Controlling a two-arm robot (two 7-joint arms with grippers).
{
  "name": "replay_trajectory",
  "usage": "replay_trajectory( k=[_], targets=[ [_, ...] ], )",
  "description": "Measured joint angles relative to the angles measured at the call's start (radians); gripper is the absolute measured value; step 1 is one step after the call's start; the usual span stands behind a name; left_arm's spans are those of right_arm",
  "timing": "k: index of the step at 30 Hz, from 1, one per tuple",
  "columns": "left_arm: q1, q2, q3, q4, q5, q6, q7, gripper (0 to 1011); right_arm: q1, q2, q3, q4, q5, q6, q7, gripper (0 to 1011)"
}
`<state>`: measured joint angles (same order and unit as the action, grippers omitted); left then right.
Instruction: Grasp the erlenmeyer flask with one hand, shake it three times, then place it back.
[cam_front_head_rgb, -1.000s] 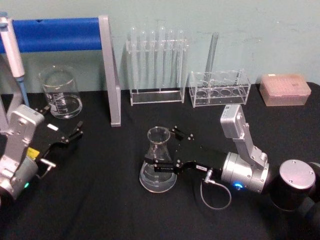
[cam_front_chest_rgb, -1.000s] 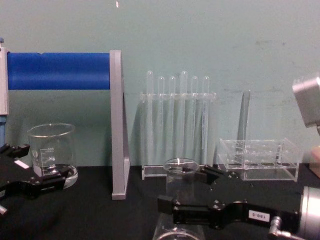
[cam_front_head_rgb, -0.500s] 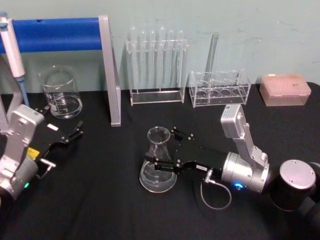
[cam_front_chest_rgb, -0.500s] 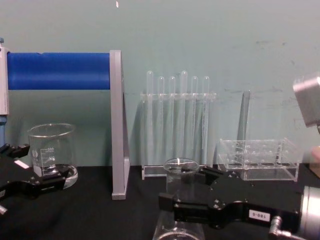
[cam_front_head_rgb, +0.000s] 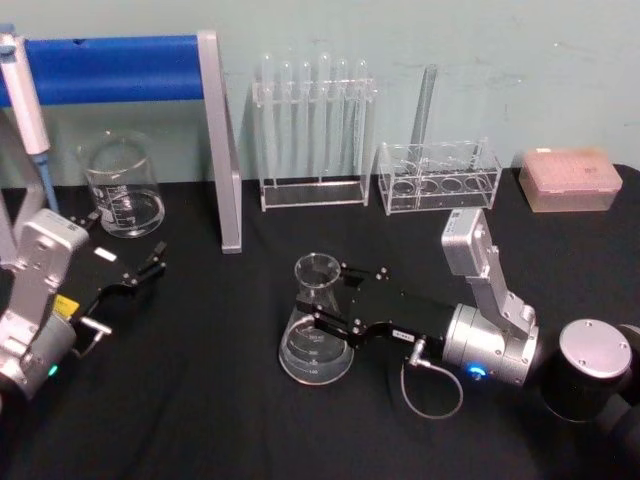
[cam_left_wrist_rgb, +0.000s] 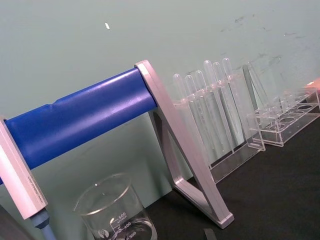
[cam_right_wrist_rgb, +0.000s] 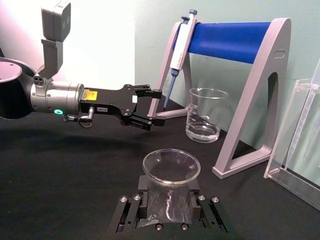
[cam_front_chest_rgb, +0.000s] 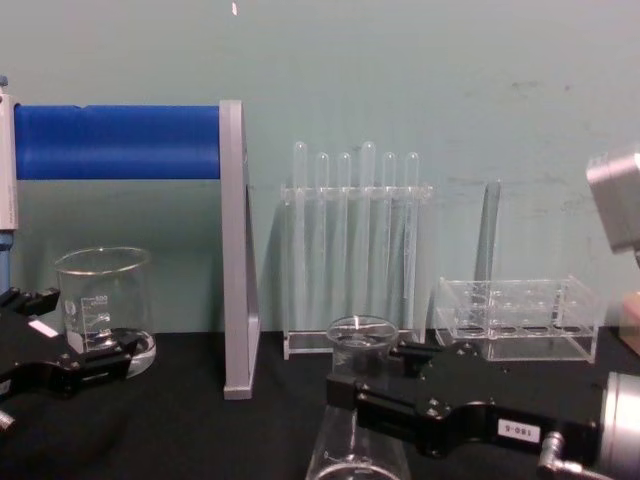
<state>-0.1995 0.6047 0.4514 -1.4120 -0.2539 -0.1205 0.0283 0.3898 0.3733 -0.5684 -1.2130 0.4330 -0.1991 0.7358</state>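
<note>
Right gripper (cam_front_head_rgb: 323, 293) clamped on the erlenmeyer flask (cam_front_head_rgb: 316, 338) neck
The flask stands upright on the black table (cam_front_head_rgb: 200, 400), lower centre of the head view; the left gripper (cam_front_head_rgb: 152, 262), fingers apart, sits idle at the left edge.

The place is a laboratory. Along the far edge of the black surface (cam_front_head_rgb: 200, 400) stand a clear rack of test tubes (cam_front_head_rgb: 310, 120), a graduated glass beaker (cam_front_head_rgb: 122, 185) and a pipette (cam_front_head_rgb: 25, 95) hung on a blue-barred stand (cam_front_head_rgb: 110, 68). An erlenmeyer flask (cam_front_head_rgb: 316, 325) sits near the middle.
</note>
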Motion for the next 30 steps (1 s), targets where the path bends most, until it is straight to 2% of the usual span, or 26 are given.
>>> replay_trajectory(
  k=[15, 19, 25, 28, 30],
  targets=[
    [0.000, 0.000, 0.000, 0.000, 0.000, 0.000, 0.000, 1001, 0.000, 0.001, 0.000, 0.000, 0.000, 0.000, 0.000, 457],
    [0.000, 0.000, 0.000, 0.000, 0.000, 0.000, 0.000, 1001, -0.019, 0.003, 0.022, -0.032, 0.026, 0.007, -0.015, 457],
    [0.000, 0.000, 0.000, 0.000, 0.000, 0.000, 0.000, 1001, -0.057, 0.009, 0.073, -0.121, 0.064, 0.039, -0.093, 456],
    [0.000, 0.000, 0.000, 0.000, 0.000, 0.000, 0.000, 1001, -0.084, 0.014, 0.103, -0.185, 0.064, 0.061, -0.161, 457],
    [0.000, 0.000, 0.000, 0.000, 0.000, 0.000, 0.000, 1001, -0.107, 0.016, 0.126, -0.238, 0.053, 0.081, -0.226, 457]
  ],
)
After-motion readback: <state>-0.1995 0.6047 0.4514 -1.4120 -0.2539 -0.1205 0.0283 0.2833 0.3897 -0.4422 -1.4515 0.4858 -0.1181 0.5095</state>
